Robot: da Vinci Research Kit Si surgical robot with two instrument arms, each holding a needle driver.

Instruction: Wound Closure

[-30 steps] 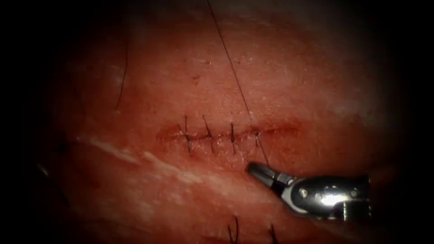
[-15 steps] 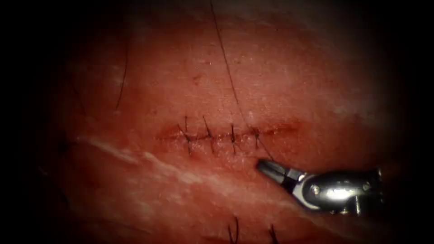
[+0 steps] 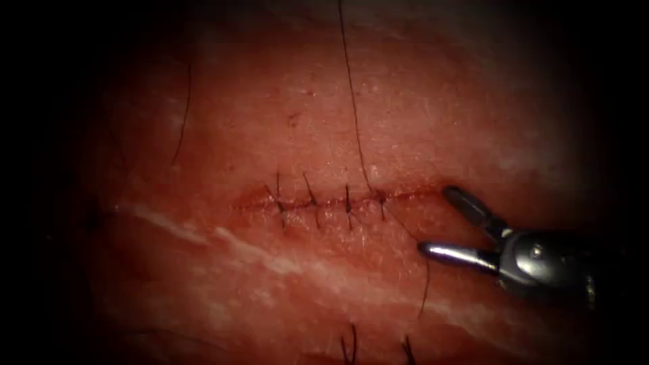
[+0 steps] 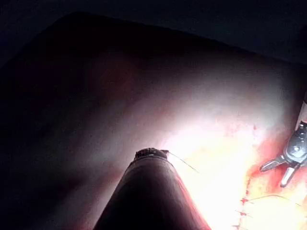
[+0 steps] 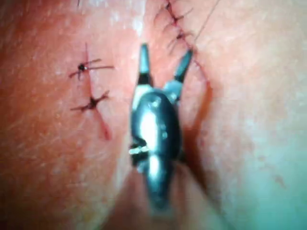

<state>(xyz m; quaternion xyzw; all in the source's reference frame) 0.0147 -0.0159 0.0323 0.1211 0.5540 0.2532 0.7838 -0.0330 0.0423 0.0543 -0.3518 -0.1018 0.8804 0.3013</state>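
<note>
Right end effector (image 3: 433, 220) open, empty, by cut (image 3: 338, 201) w/ 4 stitches.

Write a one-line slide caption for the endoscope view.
Right tool with jaws open, holding nothing, at the right end of the stitched cut in the tissue, thread trailing upward.

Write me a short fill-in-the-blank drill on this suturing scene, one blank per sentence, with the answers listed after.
1. The right tool has its jaws ____.
2. The cut in the tissue is crossed by ____ stitches.
3. The right tool sits at the ____ end of the cut in the endoscope view.
4. The right tool's jaws hold ____, with the thread lying loose beside them.

Missing words: open; four; right; nothing
</note>
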